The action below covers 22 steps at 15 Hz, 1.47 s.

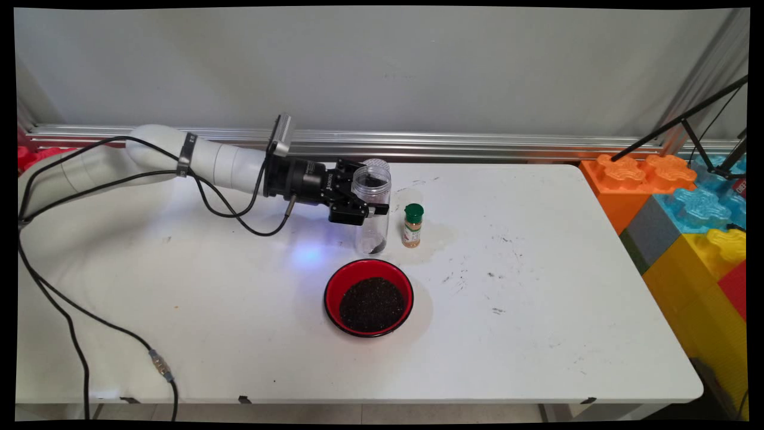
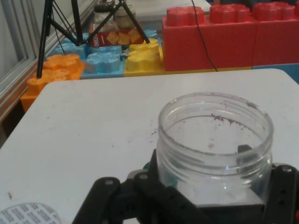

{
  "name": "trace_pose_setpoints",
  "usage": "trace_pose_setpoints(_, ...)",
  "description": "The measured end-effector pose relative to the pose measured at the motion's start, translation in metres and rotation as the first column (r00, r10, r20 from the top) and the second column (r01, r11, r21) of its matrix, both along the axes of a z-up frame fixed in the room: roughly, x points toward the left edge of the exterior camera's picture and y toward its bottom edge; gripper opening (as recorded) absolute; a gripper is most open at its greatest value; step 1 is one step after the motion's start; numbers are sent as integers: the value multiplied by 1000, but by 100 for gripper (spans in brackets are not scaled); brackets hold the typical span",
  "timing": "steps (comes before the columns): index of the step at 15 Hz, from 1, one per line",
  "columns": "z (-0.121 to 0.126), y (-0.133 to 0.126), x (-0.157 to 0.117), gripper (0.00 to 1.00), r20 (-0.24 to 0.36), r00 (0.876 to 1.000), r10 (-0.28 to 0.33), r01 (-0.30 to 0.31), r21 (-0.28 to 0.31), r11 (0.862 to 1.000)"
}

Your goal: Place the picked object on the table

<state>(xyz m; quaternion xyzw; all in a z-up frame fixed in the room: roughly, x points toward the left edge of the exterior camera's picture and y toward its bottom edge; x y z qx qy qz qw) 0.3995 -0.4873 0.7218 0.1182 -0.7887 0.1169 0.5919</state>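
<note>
Obstacles near my gripper [image 1: 362, 208]: clear jar [image 1: 371, 206] between the fingers, upright on the table [image 1: 537, 286]; green-capped spice bottle [image 1: 412, 225] just beside the jar's right; red bowl [image 1: 369, 297] of dark grains near, in front of the jar. Free room: bare tabletop right of the bottle and bowl. Big toy blocks [image 1: 686, 209] stand off the table's right end.

Beside the clear jar [image 1: 372, 206] a green-capped spice bottle [image 1: 412, 225] is standing; the red bowl [image 1: 369, 297] is showing black grains.
</note>
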Motion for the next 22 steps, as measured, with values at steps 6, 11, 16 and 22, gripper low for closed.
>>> trace_pose_setpoints(6, -7, -1, 0, 0, 5, 1000, -1, 1, -12, 1000)
trace_pose_setpoints(11, -11, -2, 0, 0, 6, 1000, 0, 0, -16, 1000)
trace_pose_setpoints(16, -15, -3, -2, 0, 3, 1000, 0, 0, -18, 1000)
trace_pose_setpoints(22, -20, -3, -3, 0, 0, 1000, 2, -2, -16, 1000)
